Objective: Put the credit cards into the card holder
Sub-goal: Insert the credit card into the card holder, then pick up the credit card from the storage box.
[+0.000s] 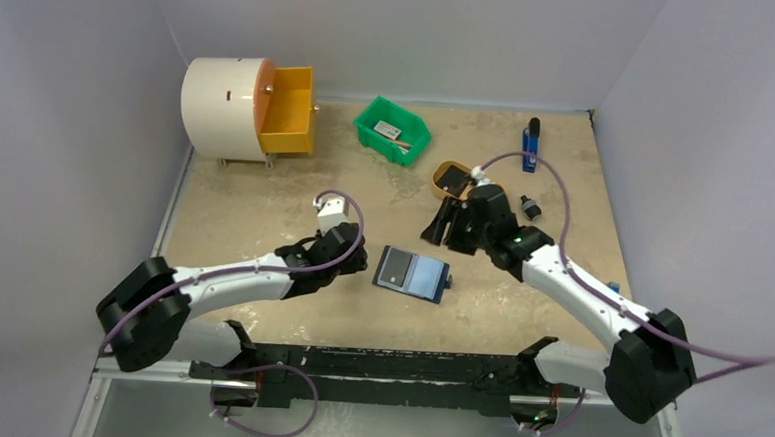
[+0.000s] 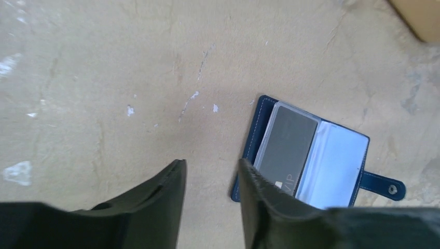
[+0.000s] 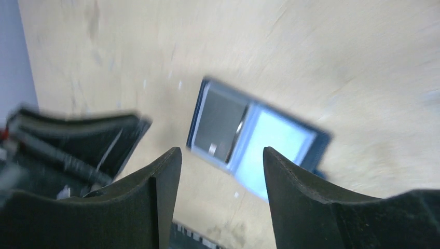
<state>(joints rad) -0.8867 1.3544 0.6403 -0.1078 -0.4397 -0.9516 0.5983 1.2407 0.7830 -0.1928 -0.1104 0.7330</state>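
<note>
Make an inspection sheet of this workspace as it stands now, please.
Surface: beige tabletop, scuffed, with white flecks.
Job's things: navy card holder lies open and flat mid-table; grey card sits in one sleeve.
Clutter: white drum with open orange drawer; green bin holding a small pale item; blue-and-black stick tool; tan dish with black square piece.
Grippers: left gripper open, empty, beside the holder; right gripper open, empty.
Cables: purple cables run along both arms.
Surroundings: pale walls on three sides.
</note>
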